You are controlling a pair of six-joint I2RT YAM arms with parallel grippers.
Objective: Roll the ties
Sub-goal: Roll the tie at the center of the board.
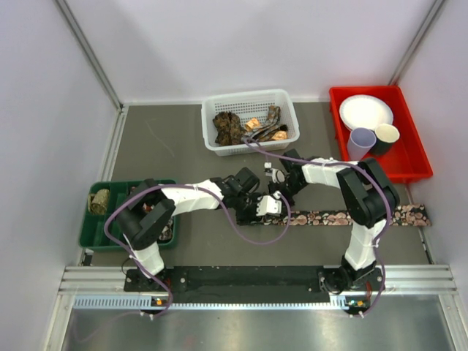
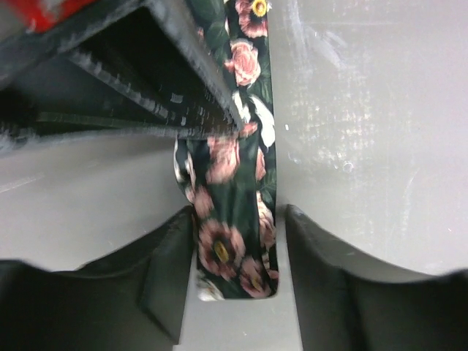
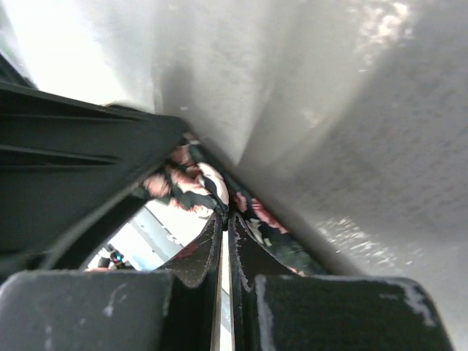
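Note:
A dark tie [image 1: 351, 216] with pink roses lies flat across the table, running right from the two grippers. Its near end [image 2: 227, 241] sits between the fingers of my left gripper [image 2: 240, 216], which is open, with a gap on the right side. My right gripper [image 3: 225, 216] is shut, its tips pinching a fold of the tie [image 3: 183, 183] just beyond the left fingers. From above, the left gripper [image 1: 269, 205] and right gripper [image 1: 280, 191] meet at the tie's left end. More ties [image 1: 245, 126] lie loose in the white basket [image 1: 287, 102].
A green tray [image 1: 121, 189] at the left holds a rolled coil [image 1: 99, 201]. A red bin [image 1: 413, 157] at the back right holds a white plate [image 1: 365, 111] and two cups. Grey walls close off the left, right and back.

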